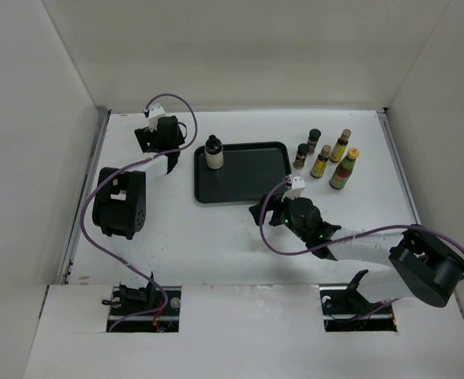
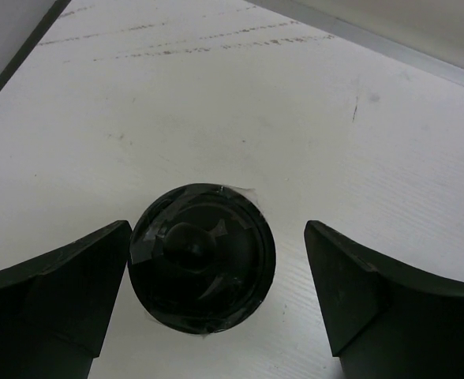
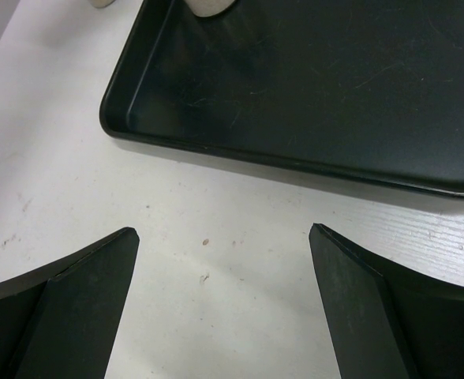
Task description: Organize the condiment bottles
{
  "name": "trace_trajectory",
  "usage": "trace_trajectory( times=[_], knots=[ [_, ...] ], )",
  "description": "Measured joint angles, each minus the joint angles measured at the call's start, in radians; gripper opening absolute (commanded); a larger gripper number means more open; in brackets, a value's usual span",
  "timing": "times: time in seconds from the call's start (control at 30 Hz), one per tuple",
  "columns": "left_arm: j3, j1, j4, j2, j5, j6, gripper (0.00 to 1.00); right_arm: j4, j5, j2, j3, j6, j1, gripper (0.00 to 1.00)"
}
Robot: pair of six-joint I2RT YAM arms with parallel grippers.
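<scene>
Left gripper [image 2: 218, 230] is spread wide around a squat bottle [image 2: 202, 257]. Only its round black cap is seen, low in the wrist view, one finger right beside it, with a gap on the other side. Right gripper [image 3: 224, 230] is held open over the white table [image 3: 216, 197], just below the flat black rectangular tray's [image 3: 295, 79] near rim. A squat cream black-capped bottle [image 1: 214, 153] is parked in the tray's upper left corner. Two tiny dark brown bottles [image 1: 314, 140], two slim yellow-labelled ones [image 1: 320, 162] and a taller red-green orange-capped one [image 1: 344, 169] are clustered upper right, a strip of table left between them and the tray.
</scene>
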Motion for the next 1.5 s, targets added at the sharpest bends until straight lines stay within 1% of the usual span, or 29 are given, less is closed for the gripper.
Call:
trace_trajectory(
  times=[0.07, 0.2, 0.23, 0.3, 0.37, 0.53, 0.6, 0.73, 0.83, 0.9, 1.07, 1.2, 1.27, 1.33, 1.43, 1.5],
  knots=[
    [0.0, 0.003, -0.006, 0.002, 0.001, 0.0, 0.81, 0.0, 0.0, 0.0, 0.0, 0.0, 0.0, 0.96],
    [0.0, 0.009, -0.003, 0.002, 0.002, 0.005, 0.55, -0.001, 0.0, 0.0, 0.0, 0.0, 0.0, 0.96],
    [-0.001, 0.01, -0.003, 0.002, 0.001, 0.006, 0.51, -0.001, 0.0, 0.0, 0.0, 0.0, 0.0, 0.96],
    [-0.01, 0.013, 0.006, -0.004, 0.0, 0.006, 0.48, 0.0, 0.0, 0.0, 0.0, 0.0, 0.0, 0.96],
    [-0.047, 0.013, 0.019, -0.032, -0.001, 0.006, 0.47, 0.0, 0.0, 0.0, 0.0, 0.0, 0.0, 0.96],
    [-0.2, -0.013, -0.001, -0.24, -0.03, 0.01, 0.46, 0.002, 0.001, -0.008, 0.0, 0.0, 0.0, 0.96],
    [-0.225, -0.046, -0.003, -0.345, -0.045, 0.012, 0.45, -0.002, 0.001, -0.008, 0.0, 0.0, 0.0, 0.96],
    [-0.224, -0.143, 0.035, -0.522, -0.058, 0.018, 0.45, -0.001, 0.001, -0.008, 0.0, 0.0, 0.0, 0.96],
    [-0.167, -0.233, 0.051, -0.566, -0.062, 0.035, 0.45, -0.001, 0.001, -0.009, 0.0, 0.0, 0.0, 0.92],
    [-0.104, -0.297, 0.061, -0.543, -0.052, 0.045, 0.45, -0.002, 0.005, -0.02, -0.002, -0.001, 0.0, 0.88],
    [0.069, -0.425, 0.089, -0.365, 0.004, 0.055, 0.45, -0.001, 0.039, -0.095, -0.018, -0.012, 0.0, 0.59],
    [0.131, -0.486, 0.092, -0.194, 0.046, 0.056, 0.45, -0.001, 0.083, -0.215, -0.062, -0.023, 0.0, 0.44],
    [0.138, -0.498, 0.084, -0.123, 0.061, 0.056, 0.45, -0.001, 0.111, -0.294, -0.088, -0.027, 0.0, 0.42],
    [0.139, -0.505, 0.067, -0.06, 0.068, 0.056, 0.45, 0.002, 0.142, -0.371, -0.113, -0.027, 0.0, 0.42],
    [0.139, -0.504, 0.049, 0.008, 0.072, 0.056, 0.45, 0.007, 0.193, -0.471, -0.153, -0.026, -0.01, 0.46],
    [0.139, -0.501, 0.048, 0.038, 0.073, 0.055, 0.45, 0.006, 0.218, -0.503, -0.167, -0.024, -0.029, 0.49]
  ],
)
